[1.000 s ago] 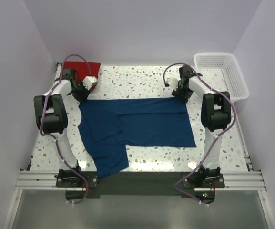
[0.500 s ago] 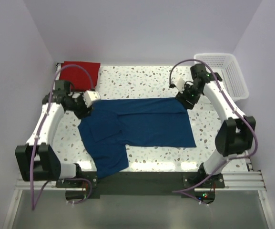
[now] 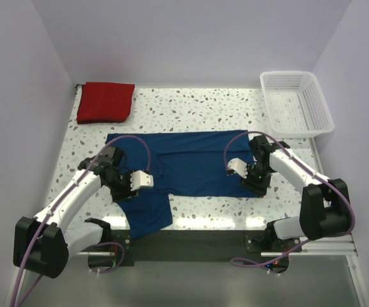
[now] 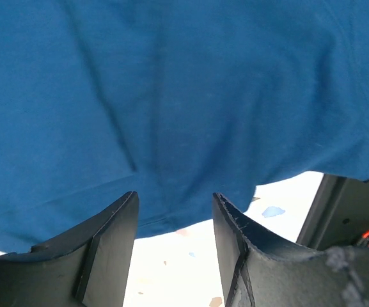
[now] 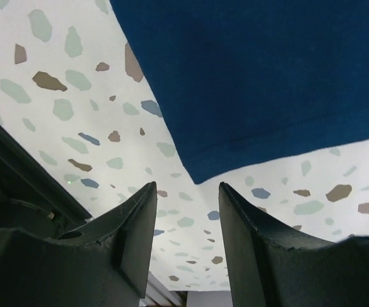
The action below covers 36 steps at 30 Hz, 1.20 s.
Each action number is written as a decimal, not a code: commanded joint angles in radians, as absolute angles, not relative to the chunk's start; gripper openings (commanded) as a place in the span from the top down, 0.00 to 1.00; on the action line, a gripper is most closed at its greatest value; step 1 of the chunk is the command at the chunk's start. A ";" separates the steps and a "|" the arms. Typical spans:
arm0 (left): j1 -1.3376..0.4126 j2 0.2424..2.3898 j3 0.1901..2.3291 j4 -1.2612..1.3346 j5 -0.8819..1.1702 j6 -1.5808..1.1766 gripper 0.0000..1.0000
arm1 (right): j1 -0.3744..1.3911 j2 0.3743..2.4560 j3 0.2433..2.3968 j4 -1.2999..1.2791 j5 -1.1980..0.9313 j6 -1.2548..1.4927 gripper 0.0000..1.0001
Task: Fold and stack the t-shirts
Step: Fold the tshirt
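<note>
Smoothly, soft navy t-shirt (image 3: 190,163) drapes speckled terrazzo table (image 3: 190,109).

Bright, even overhead light; surface (image 3: 197,105) glares near-white at 6 o'clock, shadows short and soft. Wrist views sharp mid-frame, dark and softer toward 6 o'clock

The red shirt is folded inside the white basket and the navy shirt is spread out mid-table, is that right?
Not quite. The top external view shows the red shirt folded on the table at its far left corner, not inside the white basket at far right. The navy shirt is spread out mid-table.
</note>
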<state>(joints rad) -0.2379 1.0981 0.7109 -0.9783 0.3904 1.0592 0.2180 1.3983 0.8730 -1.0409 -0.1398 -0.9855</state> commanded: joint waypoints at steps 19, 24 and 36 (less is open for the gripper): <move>-0.767 1.204 0.594 -0.960 0.038 0.913 0.46 | 0.252 1.446 0.710 -0.753 0.000 -1.019 0.68; -0.805 1.262 0.601 -0.928 0.003 0.903 0.48 | 0.252 1.454 0.710 -0.750 0.026 -1.017 0.87; -0.816 1.235 0.601 -0.885 0.008 0.894 0.94 | 0.250 1.439 0.761 -0.802 0.025 -1.008 1.00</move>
